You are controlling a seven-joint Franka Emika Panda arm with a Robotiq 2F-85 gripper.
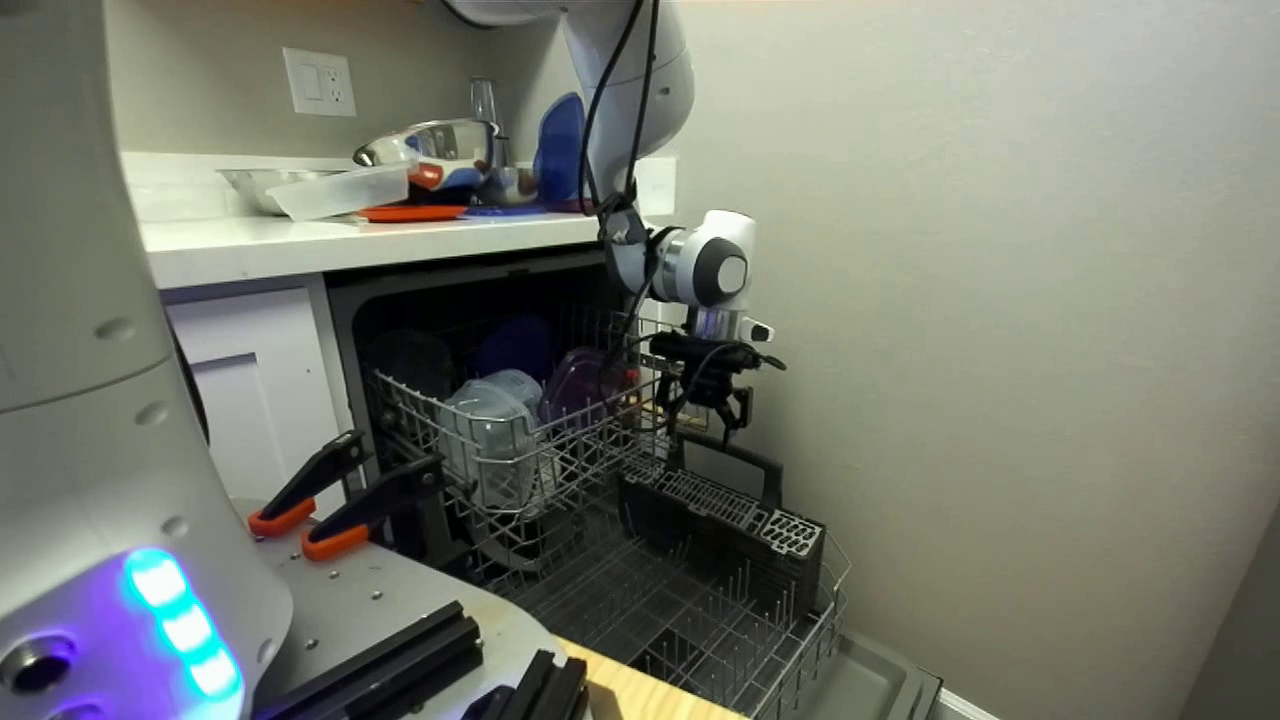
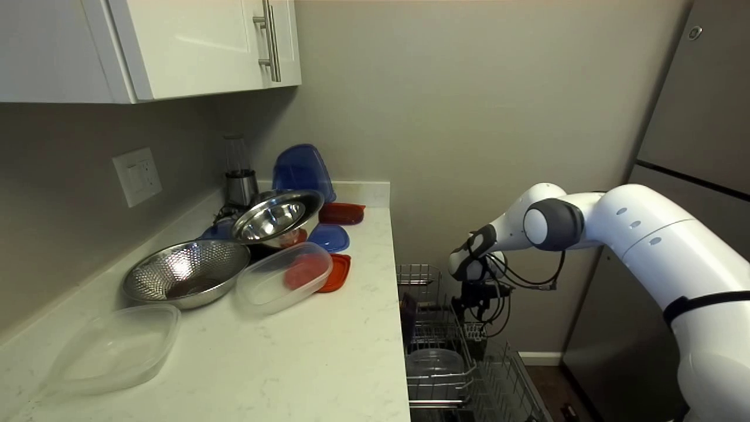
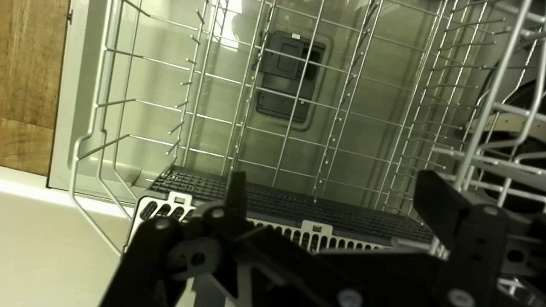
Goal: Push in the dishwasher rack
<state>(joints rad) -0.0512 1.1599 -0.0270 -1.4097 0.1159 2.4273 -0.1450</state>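
Note:
The upper dishwasher rack (image 1: 575, 455), pale wire with upright sides, is partly out and holds clear and purple containers. It shows in an exterior view (image 2: 436, 378) and at the right edge of the wrist view (image 3: 490, 98). The lower wire rack (image 1: 770, 635) is pulled out below it; it shows in the wrist view (image 3: 294, 106). My gripper (image 1: 708, 415) points down beside the upper rack's outer side, above the dark cutlery basket (image 1: 720, 520). In the wrist view the gripper (image 3: 332, 177) is open with nothing between its fingers. I cannot tell whether the right finger touches the upper rack.
The cutlery basket's raised handle (image 1: 735, 460) stands just under the gripper. A wall (image 1: 950, 350) is close behind. The countertop (image 2: 328, 351) above holds bowls, lids and containers. Black and orange clamps (image 1: 340, 490) sit by the robot base. A fridge (image 2: 662, 264) stands beyond the arm.

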